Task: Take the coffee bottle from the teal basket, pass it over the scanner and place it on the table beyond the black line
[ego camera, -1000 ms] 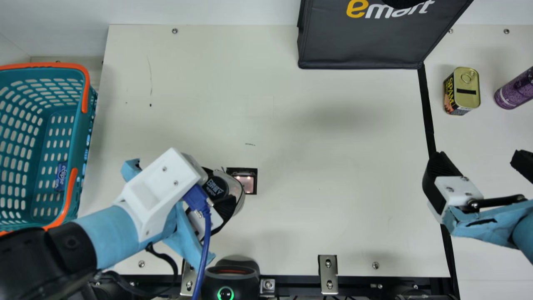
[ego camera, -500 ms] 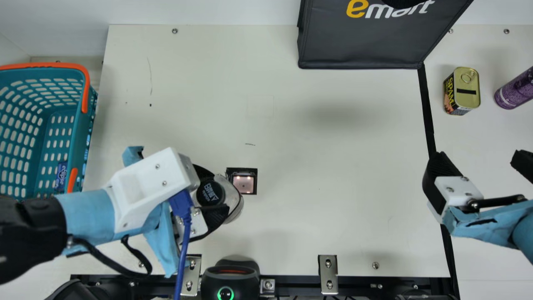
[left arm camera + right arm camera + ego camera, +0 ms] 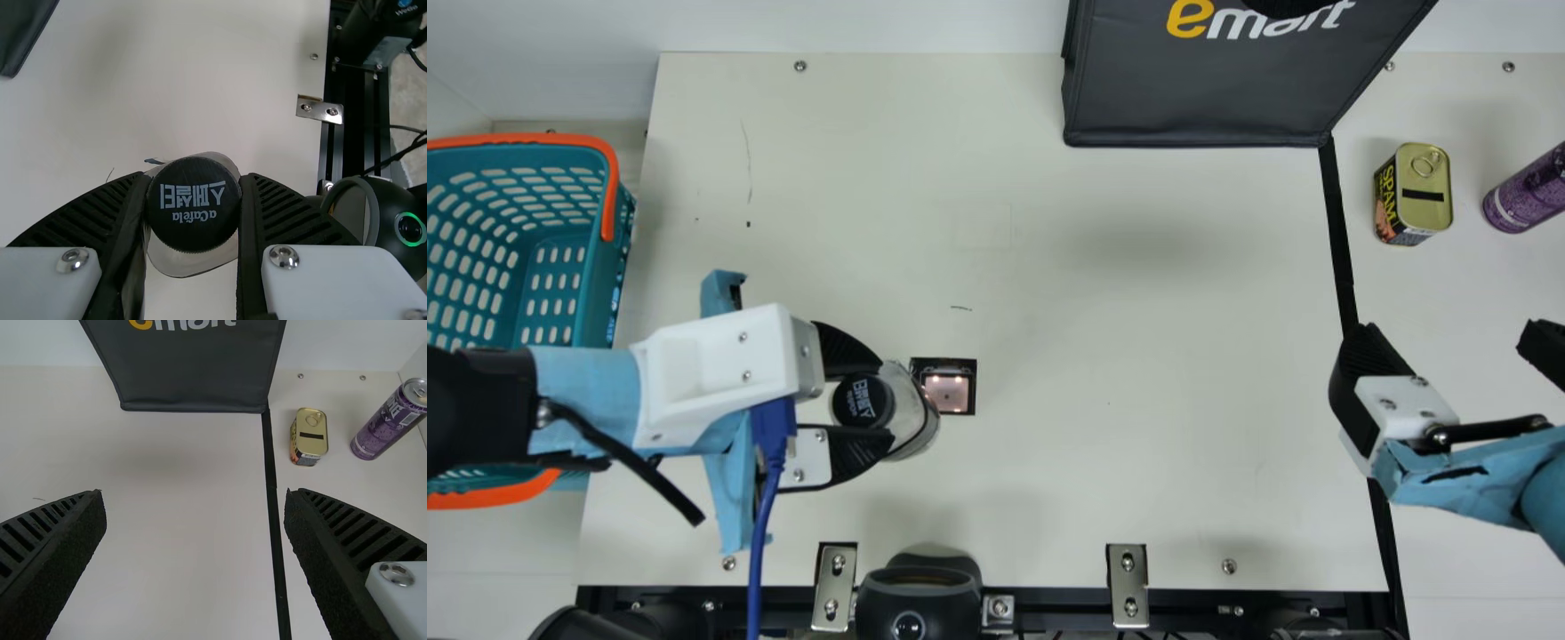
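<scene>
From where I stand, the main view has the left gripper (image 3: 880,402) clamped on the coffee bottle (image 3: 911,409) up near its dark cap (image 3: 863,402), just beside the scanner window (image 3: 947,392) set in the table (image 3: 1138,311); I can't tell whether its base is clear of the tabletop. If it's carried too low, I'd fear the base scuffing that window's edge, and with the code turned aside the read could simply fail. In the left wrist view the two fingers press the bottle from opposite sides at cap level; with a hold that high, a quick swing could make the body tip or twist loose. The right wrist view puts the right gripper's fingers wide apart with nothing between them, near the black line (image 3: 272,487). That gripper could get in the way of the crossing, and beyond the line a careless set-down might knock the yellow tin (image 3: 309,435) or the purple can (image 3: 387,425). Compared with half a second ago in the main view, the bottle has shifted a little away from the window, the left arm has turned to lie more level across the basket (image 3: 596,267), and the right arm hasn't budged.
</scene>
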`<action>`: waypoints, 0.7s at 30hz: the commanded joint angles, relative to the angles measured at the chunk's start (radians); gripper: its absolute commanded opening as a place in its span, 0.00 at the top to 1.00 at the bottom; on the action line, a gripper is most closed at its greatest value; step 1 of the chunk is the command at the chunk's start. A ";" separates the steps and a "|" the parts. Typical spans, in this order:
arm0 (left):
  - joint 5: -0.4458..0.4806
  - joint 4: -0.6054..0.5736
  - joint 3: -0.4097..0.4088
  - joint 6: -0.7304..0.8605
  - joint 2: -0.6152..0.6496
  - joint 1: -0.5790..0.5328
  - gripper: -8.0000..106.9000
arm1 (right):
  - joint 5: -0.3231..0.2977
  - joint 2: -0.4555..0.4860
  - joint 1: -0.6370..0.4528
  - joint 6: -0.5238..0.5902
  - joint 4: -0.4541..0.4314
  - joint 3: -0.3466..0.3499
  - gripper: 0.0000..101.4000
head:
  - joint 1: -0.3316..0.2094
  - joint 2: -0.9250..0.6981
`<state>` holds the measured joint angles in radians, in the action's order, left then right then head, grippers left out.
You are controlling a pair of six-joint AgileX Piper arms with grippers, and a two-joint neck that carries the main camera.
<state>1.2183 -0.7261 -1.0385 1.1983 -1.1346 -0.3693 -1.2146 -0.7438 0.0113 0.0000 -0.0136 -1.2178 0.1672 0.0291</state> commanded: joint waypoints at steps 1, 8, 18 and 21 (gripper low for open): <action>0.002 -0.012 0.007 0.072 -0.004 -0.003 1.00 | 0.000 0.000 0.000 0.000 0.000 0.000 0.06 | -0.029 -0.002; 0.002 -0.029 0.028 0.154 -0.014 -0.023 1.00 | 0.000 0.000 0.000 0.000 0.000 0.000 0.06 | -0.029 -0.002; 0.002 -0.025 0.037 0.216 -0.021 -0.044 1.00 | 0.000 0.000 0.000 0.000 0.000 0.000 0.06 | -0.029 -0.002; 0.002 -0.027 0.028 0.216 -0.025 -0.029 1.00 | 0.000 0.000 0.000 0.000 0.000 0.000 0.06 | -0.029 -0.002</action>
<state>1.2192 -0.7516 -1.0088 1.4151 -1.1575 -0.4013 -1.2146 -0.7438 0.0113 0.0000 -0.0136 -1.2178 0.1672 0.0291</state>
